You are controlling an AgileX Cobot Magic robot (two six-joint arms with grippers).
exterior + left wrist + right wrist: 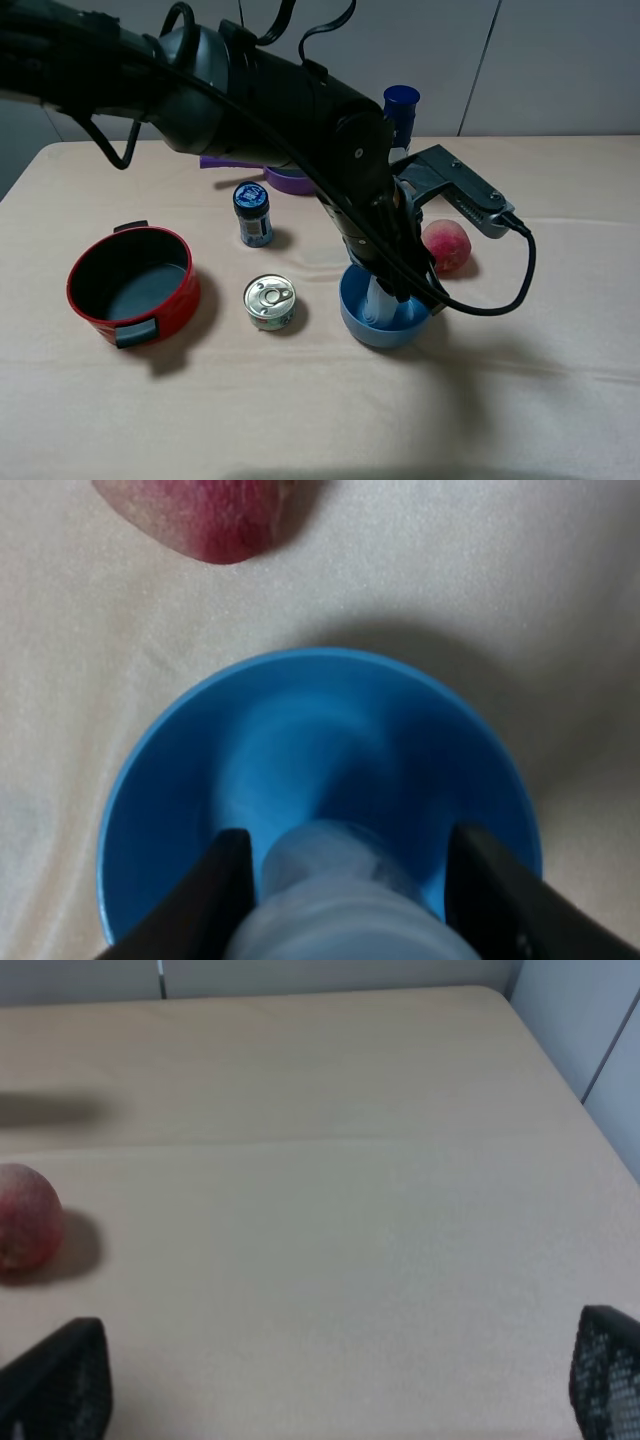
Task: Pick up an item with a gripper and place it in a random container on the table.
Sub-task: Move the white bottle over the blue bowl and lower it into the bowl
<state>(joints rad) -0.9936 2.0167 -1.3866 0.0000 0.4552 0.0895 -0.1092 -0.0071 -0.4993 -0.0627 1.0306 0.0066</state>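
Left tool (350, 836) clasps the white bottle (332, 882) in the blue bowl (160, 780), clearest from the wrist.

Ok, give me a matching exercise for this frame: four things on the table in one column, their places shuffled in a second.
1. slim white plastic bottle
2. round red pot with black handles
3. small silver tin can with a ring pull
4. round red fruit

A. between the red pot and the round blue bowl
B. just right of the bowl in the high view
C. standing in the bowl, flanked by the left tool
D. leftmost in the high view

Pairs: 1-C, 2-D, 3-A, 4-B.
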